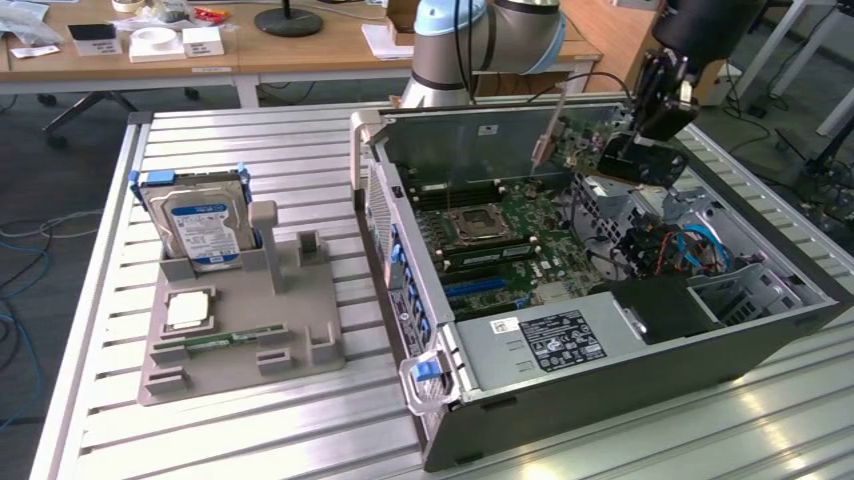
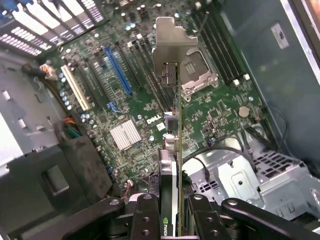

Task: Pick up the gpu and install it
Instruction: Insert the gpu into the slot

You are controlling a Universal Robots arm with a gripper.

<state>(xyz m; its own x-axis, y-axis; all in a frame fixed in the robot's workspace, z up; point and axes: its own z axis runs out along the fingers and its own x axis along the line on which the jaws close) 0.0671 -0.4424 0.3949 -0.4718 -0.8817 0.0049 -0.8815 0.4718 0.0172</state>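
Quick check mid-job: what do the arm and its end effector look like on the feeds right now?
The arm has silver-grey tube sections and rounded joints with pale blue caps. A thin black cable runs toward the end effector, which is black. In the wrist view its fingers are black linkage bars dotted with round pivot screws.

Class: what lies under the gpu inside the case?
Under the gpu lies the motherboard: blue slot, heatsink, CPU socket. The strip right beneath its edge and bracket is covered.
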